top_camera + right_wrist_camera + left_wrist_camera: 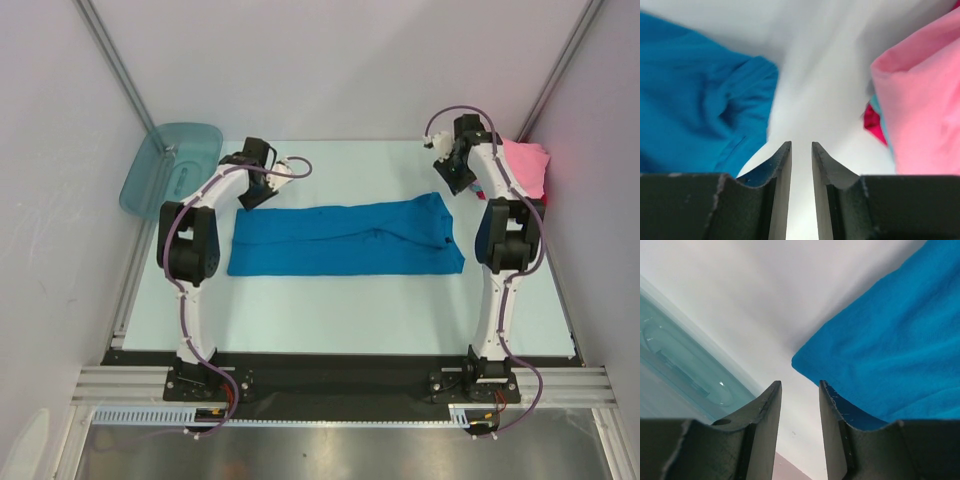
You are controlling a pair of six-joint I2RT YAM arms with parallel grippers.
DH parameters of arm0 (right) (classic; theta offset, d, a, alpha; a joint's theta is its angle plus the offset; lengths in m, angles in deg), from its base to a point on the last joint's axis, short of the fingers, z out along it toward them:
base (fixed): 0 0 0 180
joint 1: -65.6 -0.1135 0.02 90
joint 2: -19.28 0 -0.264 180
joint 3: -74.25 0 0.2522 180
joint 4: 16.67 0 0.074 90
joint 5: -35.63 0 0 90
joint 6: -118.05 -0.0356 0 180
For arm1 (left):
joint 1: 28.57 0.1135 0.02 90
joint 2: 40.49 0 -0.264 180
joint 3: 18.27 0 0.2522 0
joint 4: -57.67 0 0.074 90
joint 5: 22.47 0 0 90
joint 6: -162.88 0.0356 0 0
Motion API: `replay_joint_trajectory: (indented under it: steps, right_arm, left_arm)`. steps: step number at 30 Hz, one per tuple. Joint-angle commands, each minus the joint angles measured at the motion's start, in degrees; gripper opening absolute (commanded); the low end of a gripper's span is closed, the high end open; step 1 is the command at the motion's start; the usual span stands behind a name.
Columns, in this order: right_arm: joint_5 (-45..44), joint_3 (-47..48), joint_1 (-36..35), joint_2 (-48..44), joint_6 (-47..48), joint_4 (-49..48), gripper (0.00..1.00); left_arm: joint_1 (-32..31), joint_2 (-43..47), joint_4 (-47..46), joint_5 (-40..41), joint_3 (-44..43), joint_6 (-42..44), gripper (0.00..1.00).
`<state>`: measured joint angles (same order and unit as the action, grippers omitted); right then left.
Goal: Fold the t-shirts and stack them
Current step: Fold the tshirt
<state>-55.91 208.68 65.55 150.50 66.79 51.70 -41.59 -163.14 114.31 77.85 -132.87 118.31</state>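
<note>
The jaws of the left gripper (800, 385) are seen parted by a moderate gap, and nothing is held between them. Those of the right gripper (801, 145) are parted only narrowly, and they too are empty. Each gripper is held low over the far part of the table (340, 310), just beyond one far corner of the bright blue t-shirt (345, 238): the left beside the shirt's left far corner, the right beside its right far corner. This placement is judged to suit a two-handed fold, with both ends of one long edge within reach at once.

The blue shirt is laid flat in the middle of the table as a long band, its long axis running from left to right between the two arms. Its right end is somewhat wider than its left. Which end carries the neck cannot be told, though a stitched hem is shown at the right far corner in the right wrist view.

The pink t-shirt (528, 165) is kept at the far right corner, apart from the blue one, on top of cloth showing a red edge (872, 122). That heap is judged to be the stack, set clear of the folding space. The teal tub (172, 165) is left leaning at the far left.
</note>
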Motion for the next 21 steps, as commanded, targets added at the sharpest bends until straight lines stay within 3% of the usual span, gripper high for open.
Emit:
replay_joint_trajectory:
  steps: [1, 6, 21]
  right_arm:
    - [4.4, -5.9, -3.1, -9.0, -0.8, -0.8, 0.28]
    - [5.6, -14.2, -8.8, -13.0, 3.4, -0.7, 0.28]
    - [12.4, -13.2, -11.7, -7.4, 2.1, 1.1, 0.33]
  left_arm:
    - [-0.3, 4.6, -1.8, -0.2, 2.0, -1.7, 0.41]
    - [-0.5, 5.7, -2.7, 0.3, 3.7, -1.1, 0.41]
    - [-1.5, 9.0, -4.3, 0.1, 8.0, -1.0, 0.41]
